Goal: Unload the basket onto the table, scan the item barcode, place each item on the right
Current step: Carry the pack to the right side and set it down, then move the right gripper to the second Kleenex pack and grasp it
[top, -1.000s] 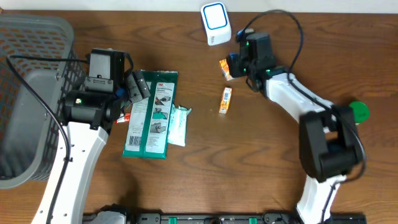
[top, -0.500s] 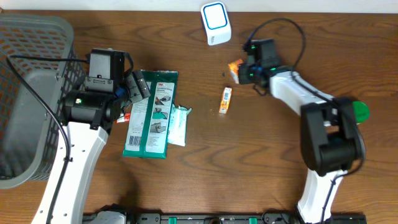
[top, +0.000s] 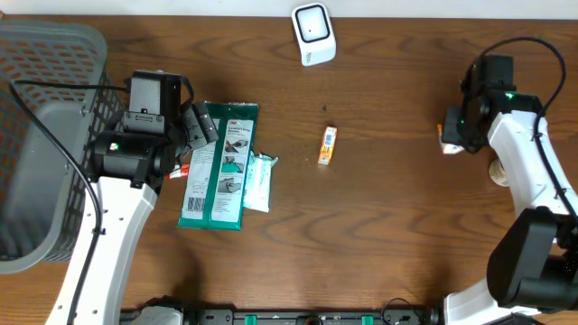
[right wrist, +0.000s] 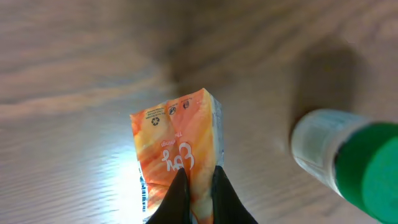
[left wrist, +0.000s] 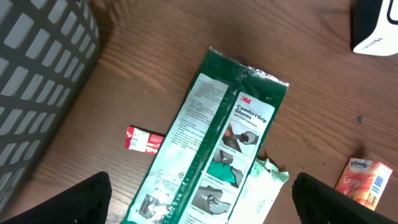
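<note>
**Pack (top: 448, 141) pinched in right gripper (top: 454, 135), well apart from scanner (top: 312, 33)**

Overhead. The right arm reaches toward the table's right edge, with the orange pack at its tip, low over the wood. The scanner sits at top centre with nothing held before it. Whether this pack has been read cannot be told, but by position it is not being presented now. A second pack (top: 328, 144), a glove pack (top: 219, 162) and tissues (top: 259, 181) lie mid-table, probably left to scan. A basket (top: 36, 54) stands far left. The table (top: 379, 235) is dark brown wood with plain grain. Of the room, only a pale strip shows along the top.

Left wrist. The left gripper (left wrist: 205, 205) has its fingers spread wide and holds nothing above the glove pack. A small red item (left wrist: 144, 140) lies just beside that pack.

Right wrist. The fingers (right wrist: 174, 199) are closed on the pack's lower end. What looks like a barcode runs down its left edge. A green-capped bottle (right wrist: 348, 162) lies near. Glare shows on the wood.
</note>
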Motion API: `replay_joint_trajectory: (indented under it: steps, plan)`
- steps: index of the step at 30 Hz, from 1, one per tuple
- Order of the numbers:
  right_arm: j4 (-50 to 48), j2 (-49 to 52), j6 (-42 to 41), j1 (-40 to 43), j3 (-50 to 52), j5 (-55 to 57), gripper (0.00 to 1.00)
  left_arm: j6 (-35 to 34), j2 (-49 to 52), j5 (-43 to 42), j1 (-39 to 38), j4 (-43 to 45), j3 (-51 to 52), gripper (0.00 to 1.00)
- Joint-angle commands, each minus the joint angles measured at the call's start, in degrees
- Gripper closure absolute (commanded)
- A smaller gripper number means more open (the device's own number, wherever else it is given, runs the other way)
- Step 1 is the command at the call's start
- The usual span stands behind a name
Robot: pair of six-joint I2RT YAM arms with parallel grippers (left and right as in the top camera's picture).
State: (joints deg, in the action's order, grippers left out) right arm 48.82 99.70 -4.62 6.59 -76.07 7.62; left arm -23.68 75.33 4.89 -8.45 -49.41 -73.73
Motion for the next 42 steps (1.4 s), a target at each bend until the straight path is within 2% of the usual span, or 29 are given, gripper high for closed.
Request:
replay_joint_trajectory:
  steps: [1, 3, 4, 9, 11, 16, 18, 21, 27, 33, 38, 42]
  plan:
    - [0.0, 1.9, 1.0, 2.2, 1.9, 1.9, 0.37, 0.9, -0.1, 0.7, 0.1, 0.0, -0.7, 0.07]
    - [-0.6, 2.1, 0.9, 2.4, 2.0, 0.9, 0.07, 0.9, -0.1, 0.7, 0.1, 0.0, -0.7, 0.07]
    - [-1.0, 2.1, 0.9, 2.4, 2.0, 0.1, 0.01, 0.9, -0.1, 0.7, 0.1, 0.0, -0.7, 0.07]
    - [-3.0, 2.1, 0.9, 2.3, 1.9, -5.9, 0.01, 0.9, -0.1, 0.7, 0.1, 0.0, -0.7, 0.07]
    - [-4.8, 2.1, 0.8, 2.3, 1.9, -12.3, 0.01, 0.9, -0.1, 0.7, 0.1, 0.0, -0.7, 0.07]
    - [-10.8, 2.2, 0.8, 1.2, 2.2, -45.9, 0.02, 0.9, -0.1, 0.7, 0.1, 0.0, -0.7, 0.07]
    - [-13.6, 2.2, 0.1, -0.9, 3.1, -53.4, 0.14, 0.9, -0.1, 0.7, 0.1, 0.0, -0.7, 0.07]
    - [-16.4, 2.3, -6.8, -5.9, 4.6, -49.2, 0.36, 0.9, -0.1, 0.7, 0.1, 0.0, -0.7, 0.07]
    - [-20.4, 2.3, -21.3, -18.7, 8.5, -26.0, 0.52, 0.9, -0.1, 0.7, 0.1, 0.0, -0.7, 0.07]
    - [-21.4, 2.3, -29.6, -29.3, 9.9, -7.3, 0.55, 0.9, -0.1, 0.7, 0.1, 0.0, -0.7, 0.07]
    - [-24.8, 2.4, -33.6, -35.0, 10.9, -5.6, 0.64, 0.9, -0.1, 0.7, 0.1, 0.0, -0.7, 0.07]
    - [-28.3, 2.7, -36.5, -37.9, 12.2, -5.5, 0.67, 0.9, -0.1, 0.7, 0.1, 0.0, -0.7, 0.07]
